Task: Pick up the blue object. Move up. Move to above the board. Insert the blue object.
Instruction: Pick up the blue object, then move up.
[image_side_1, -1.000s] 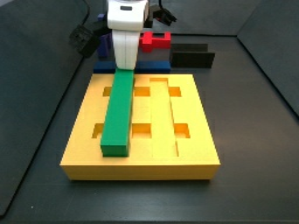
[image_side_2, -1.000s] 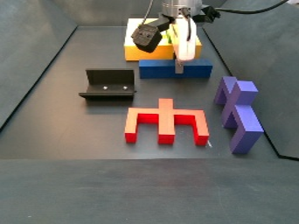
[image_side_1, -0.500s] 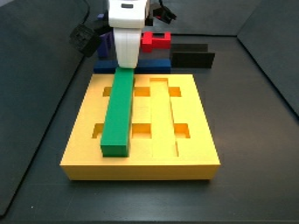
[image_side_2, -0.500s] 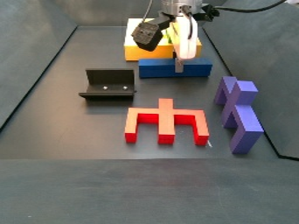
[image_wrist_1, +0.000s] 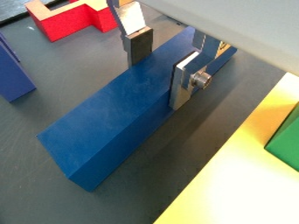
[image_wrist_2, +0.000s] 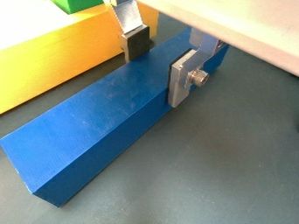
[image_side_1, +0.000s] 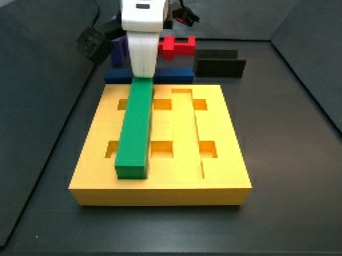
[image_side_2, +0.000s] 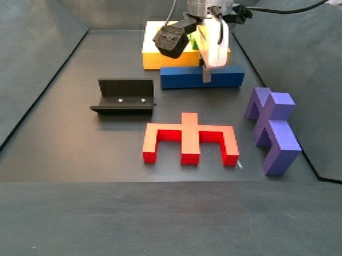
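Note:
The blue object is a long dark blue bar lying on the dark floor beside the yellow board. It also shows in a wrist view and in both side views. My gripper straddles the bar near its middle, with its pads against the bar's two long sides; it shows the same way in a wrist view. The bar still rests on the floor. In a side view the gripper stands upright over the bar. A green bar lies in one groove of the board.
A red comb-shaped piece lies in front of the bar. One purple notched block lies to the right. The fixture stands to the left. Dark walls enclose the floor.

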